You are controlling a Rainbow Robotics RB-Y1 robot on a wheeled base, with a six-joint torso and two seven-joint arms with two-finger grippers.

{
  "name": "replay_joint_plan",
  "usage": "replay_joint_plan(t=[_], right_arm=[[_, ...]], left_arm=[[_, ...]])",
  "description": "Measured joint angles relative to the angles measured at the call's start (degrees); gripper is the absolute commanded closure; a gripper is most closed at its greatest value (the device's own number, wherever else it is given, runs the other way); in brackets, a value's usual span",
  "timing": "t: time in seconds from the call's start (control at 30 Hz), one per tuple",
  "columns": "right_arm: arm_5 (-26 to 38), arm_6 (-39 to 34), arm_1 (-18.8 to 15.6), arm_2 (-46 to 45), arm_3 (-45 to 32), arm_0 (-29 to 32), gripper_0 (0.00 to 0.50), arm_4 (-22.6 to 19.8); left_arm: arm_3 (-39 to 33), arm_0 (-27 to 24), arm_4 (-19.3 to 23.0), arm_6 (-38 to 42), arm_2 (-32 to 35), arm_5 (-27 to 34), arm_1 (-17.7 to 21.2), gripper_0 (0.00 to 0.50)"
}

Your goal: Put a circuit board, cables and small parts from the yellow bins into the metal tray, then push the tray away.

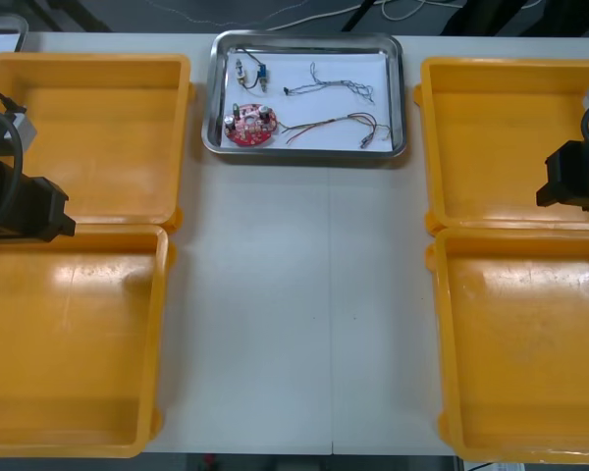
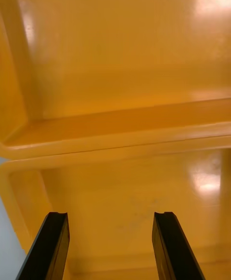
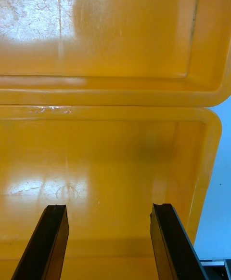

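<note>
tray: your metal tray (image 1: 400,93) sits at 12 o'clock on the table (image 1: 294,294), betw. the two far bins, white inside.
board: red circuit board (image 1: 249,124) lies in the tray at its 7 o'clock corner, flat.
cables: blue-white twisted cable (image 1: 334,80) at approx. 2 o'clock in the tray; red-yellow cable (image 1: 329,126) at 4-5 o'clock, one end near the board.
small bits: small metal part (image 1: 241,71) at 10 o'clock in the tray, w/ a blue piece (image 1: 260,77) just beside it; can't tell its kind.
bins: far-L bin (image 1: 88,137) and near-L bin (image 1: 69,343) on the 9 o'clock side, rims touching; far-R bin (image 1: 510,137) and near-R bin (image 1: 530,343) on the 3 o'clock side, rims touching too.
L gripper: your L gripper (image 3: 108,207) hangs over the left bins at 9 o'clock, by their shared rims. Released, fingers (image 3: 55,232) wide apart, nothing betw. them, just bin floor below.
R gripper: your R gripper (image 2: 110,215) hangs at 3 o'clock over the right bins, near the seam. Released as well, fingers (image 2: 168,241) apart, nothing held.
gap: both grippers well apart from the tray.
</note>
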Motion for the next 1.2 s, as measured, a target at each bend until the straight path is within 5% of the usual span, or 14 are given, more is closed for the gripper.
replay_joint_plan(t=[0.63,1.2], right_arm=[[-5.8,7.9,0.1,-9.0,-4.9,16.1,0.0,4.3],[-6.0,7.9,3.5,-9.5,-5.0,17.7,0.0,7.8]], left_arm=[[0.0,0.0,0.0,0.0,0.0,0.0,0.0,0.0],[0.0,0.0,0.0,0.0,0.0,0.0,0.0,0.0]])
